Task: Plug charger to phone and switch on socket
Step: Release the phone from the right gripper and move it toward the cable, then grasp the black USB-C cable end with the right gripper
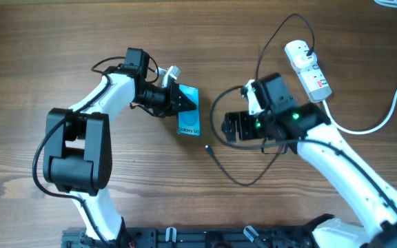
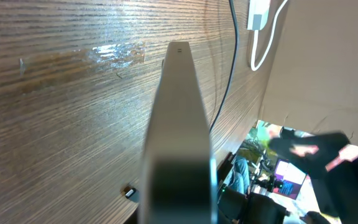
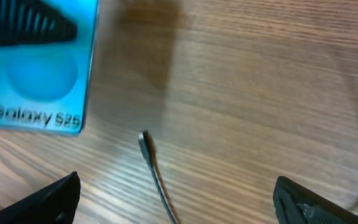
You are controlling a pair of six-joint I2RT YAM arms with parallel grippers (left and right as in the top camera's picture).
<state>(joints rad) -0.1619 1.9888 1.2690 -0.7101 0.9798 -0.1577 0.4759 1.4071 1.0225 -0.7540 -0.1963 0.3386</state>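
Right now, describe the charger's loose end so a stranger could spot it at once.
Start at the cyan phone near the middle of the wooden table, gripped by the left pincer. Just off its text-strip end, the charger finishes in a small connector tip lying bare on the wood. It is thin and black, unlike the thick white cord by the socket.

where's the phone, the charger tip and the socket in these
phone [image 1: 189, 118], overhead view, on its cyan screen
charger [image 3: 145, 140], right wrist view, on its connector tip
socket [image 1: 309, 72], overhead view, on its white body
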